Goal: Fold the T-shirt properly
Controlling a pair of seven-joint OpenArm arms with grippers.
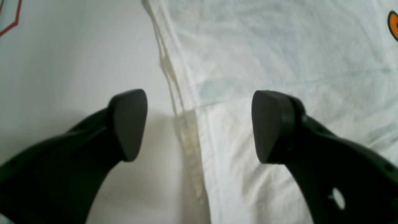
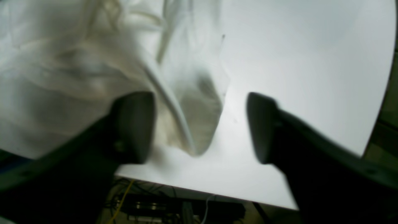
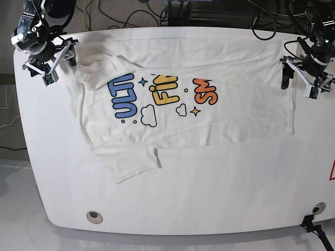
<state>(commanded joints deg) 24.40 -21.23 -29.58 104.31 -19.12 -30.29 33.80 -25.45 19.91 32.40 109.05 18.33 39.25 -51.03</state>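
The white T-shirt lies spread sideways on the white table, its blue, yellow and orange letters partly covered by a fold from the far side. One sleeve sticks out toward the front. My left gripper is open at the shirt's right edge. In the left wrist view the left gripper straddles the hem of the shirt. My right gripper is open at the shirt's far left corner. In the blurred right wrist view the right gripper has a bunched fold of shirt between its jaws.
The table's rounded edge lies just below the right gripper, with cables under it. Cables and equipment sit beyond the far edge. A red mark is at the right rim and a round grommet near the front left.
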